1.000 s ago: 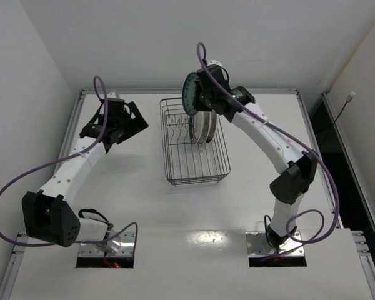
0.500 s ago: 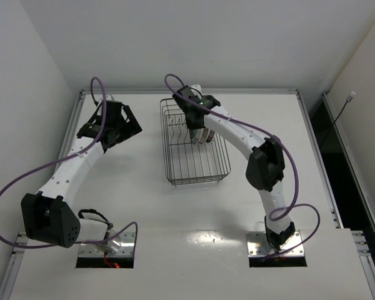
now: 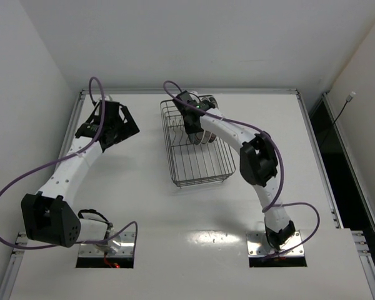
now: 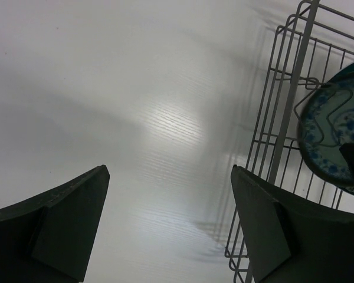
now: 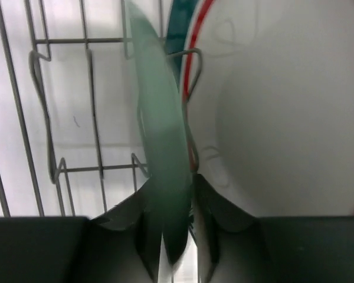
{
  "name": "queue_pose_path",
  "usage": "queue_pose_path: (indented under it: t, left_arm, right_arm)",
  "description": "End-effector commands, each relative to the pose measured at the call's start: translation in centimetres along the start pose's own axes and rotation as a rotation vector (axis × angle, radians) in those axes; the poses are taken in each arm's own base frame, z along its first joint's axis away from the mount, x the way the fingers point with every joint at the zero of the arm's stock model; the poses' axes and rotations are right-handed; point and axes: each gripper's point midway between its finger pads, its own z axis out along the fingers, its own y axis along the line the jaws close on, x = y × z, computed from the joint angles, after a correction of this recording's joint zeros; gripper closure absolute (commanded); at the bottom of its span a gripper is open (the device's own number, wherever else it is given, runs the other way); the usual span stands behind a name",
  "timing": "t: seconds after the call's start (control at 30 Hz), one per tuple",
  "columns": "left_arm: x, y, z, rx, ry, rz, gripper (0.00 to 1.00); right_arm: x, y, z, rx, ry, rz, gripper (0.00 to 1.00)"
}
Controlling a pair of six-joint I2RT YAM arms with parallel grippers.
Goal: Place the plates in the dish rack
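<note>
The dark wire dish rack point(image 3: 200, 169) stands at the table's far middle. My right gripper point(image 3: 194, 123) reaches down into its far end, among the divider prongs. In the right wrist view the gripper point(image 5: 171, 197) is just opening around the rim of the small teal-blue plate point(image 5: 159, 135), which is seen edge-on and upright. A white plate with a red-ringed rim point(image 5: 277, 112) stands just to its right. The other plates point(image 3: 204, 134) stand beside it in the rack. My left gripper point(image 3: 122, 122) is open and empty left of the rack. Its wrist view shows the rack point(image 4: 283, 118) and the teal-blue plate point(image 4: 333, 132).
The rack's near half point(image 3: 203, 165) holds no plates. The rack wires point(image 5: 88, 106) and prongs stand close on the left of my right fingers. The white table point(image 4: 135, 106) lies under my left gripper point(image 4: 168, 171).
My right arm swung the teal-blue plate from above the rack's far end down among the prongs, beside the other plates. The left arm barely moved.
</note>
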Motion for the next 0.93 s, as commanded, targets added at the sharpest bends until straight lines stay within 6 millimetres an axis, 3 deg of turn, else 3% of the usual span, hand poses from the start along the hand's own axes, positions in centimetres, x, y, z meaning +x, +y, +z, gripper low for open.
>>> queue_pose_path:
  t: [0.0,0.13,0.27,0.37,0.43,0.47,0.57,0.6,0.63,0.67,0.7,0.73,0.77,0.83,0.9]
  left_arm:
    - [-1.1,0.4,-0.7,-0.006,-0.037,0.022,0.18]
    - [-1.5,1.1,-0.7,-0.03,-0.052,0.034,0.18]
    - [-1.2,2.2,-0.3,-0.067,-0.05,0.053,0.18]
    - [-0.9,3.3,0.1,-0.105,-0.049,0.072,0.18]
    - [-1.0,3.7,0.0,-0.113,-0.061,0.092,0.18]
    - [-0.9,3.9,0.2,-0.12,-0.066,0.101,0.18]
    - [-0.9,4.1,0.2,-0.105,-0.093,0.129,0.18]
    - [-0.6,4.1,0.1,-0.093,-0.094,0.137,0.18]
    - [-0.9,3.9,-0.3,-0.072,-0.113,0.146,0.18]
    - [-0.8,3.6,-0.4,-0.05,-0.115,0.144,0.18]
    - [-0.8,3.6,-0.6,-0.044,-0.127,0.153,0.18]
    - [-0.3,3.7,-0.6,-0.031,-0.123,0.153,0.18]
    - [-1.0,3.5,-1.5,-0.007,-0.167,0.151,0.18]
    - [-0.2,3.6,-1.7,0.024,-0.172,0.158,0.18]
    - [-0.7,3.2,-3.0,0.067,-0.229,0.145,0.18]
  right_arm:
    - [-0.9,0.6,0.1,-0.045,-0.022,0.001,0.77]
    - [-2.3,0.3,-2.2,-0.068,-0.057,0.017,0.59]
    - [-4.7,-0.3,-6.1,-0.097,-0.107,0.03,0.39]
    - [-7.2,-1.2,-11.1,-0.133,-0.19,0.036,0.33]
    - [-7.7,-1.5,-13.8,-0.164,-0.229,0.011,0.25]
    - [-8.4,-2.3,-16.5,-0.193,-0.274,0.019,0.23]
    - [-6.2,-3.7,-18.1,-0.216,-0.245,-0.013,0.15]
    - [-6.1,-4.8,-20.7,-0.238,-0.284,-0.009,0.13]
    - [-5.4,-5.8,-21.3,-0.233,-0.285,-0.002,0.1]
    - [-3.1,-6.4,-20.5,-0.219,-0.243,-0.017,0.08]
    - [-2.5,-7.0,-21.1,-0.224,-0.263,-0.019,0.08]
    - [-2.2,-8.2,-23.5,-0.24,-0.314,0.0,0.03]
    - [0.1,-8.9,-22.5,-0.22,-0.281,-0.012,0.03]
    - [1.5,-10.5,-23.0,-0.194,-0.293,0.002,0.03]
    - [3.1,-12.3,-23.5,-0.152,-0.311,0.013,0.02]
